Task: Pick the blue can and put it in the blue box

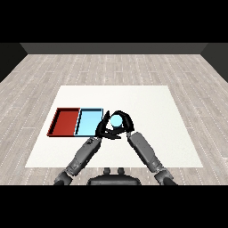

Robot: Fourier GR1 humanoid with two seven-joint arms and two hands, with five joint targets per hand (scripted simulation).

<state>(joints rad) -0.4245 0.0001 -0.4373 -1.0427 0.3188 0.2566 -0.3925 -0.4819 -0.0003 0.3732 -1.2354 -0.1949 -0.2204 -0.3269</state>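
Note:
A light blue can [116, 120] is held upright just right of the light blue tray [88, 123], near the table's middle. My right hand [125, 121] curls round it from the right and the far side. On the can's left side my left hand [103, 128] is pressed close, fingers curled toward the can, partly over the blue tray's right rim. Whether the can's base touches the table is hidden by the hands.
A red tray [65, 122] lies directly left of the blue tray, their rims touching. The white table [156, 116] reaches out to the right and back, with wooden floor beyond it.

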